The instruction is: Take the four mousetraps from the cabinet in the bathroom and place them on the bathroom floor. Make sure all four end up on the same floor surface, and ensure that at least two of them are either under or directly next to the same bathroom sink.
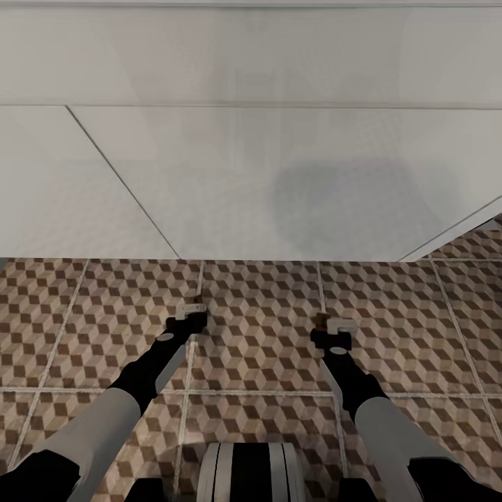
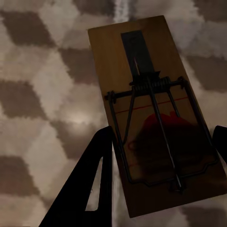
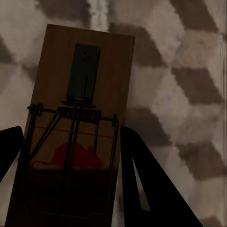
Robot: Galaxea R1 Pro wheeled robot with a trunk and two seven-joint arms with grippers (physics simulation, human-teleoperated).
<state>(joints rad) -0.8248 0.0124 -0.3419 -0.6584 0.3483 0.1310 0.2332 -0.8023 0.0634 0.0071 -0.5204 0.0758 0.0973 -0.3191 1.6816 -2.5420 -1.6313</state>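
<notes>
Head view, from near to far: both black-and-white arms reach forward and down over the bathroom floor point(image 1: 265, 335) of large square tiles printed with brown, beige and white cubes. The left gripper point(image 1: 192, 312) holds a small flat brown wooden mousetrap point(image 2: 153, 113), its dark fingers point(image 2: 90, 189) clamped on the board's long edges, the trap low over the tiles. The right gripper point(image 1: 333, 329) likewise clasps a second wooden mousetrap with a wire spring and red mark point(image 3: 75, 132) between its fingers point(image 3: 151, 184). Beyond them rises a plain white glossy panelled surface point(image 1: 251, 174).
</notes>
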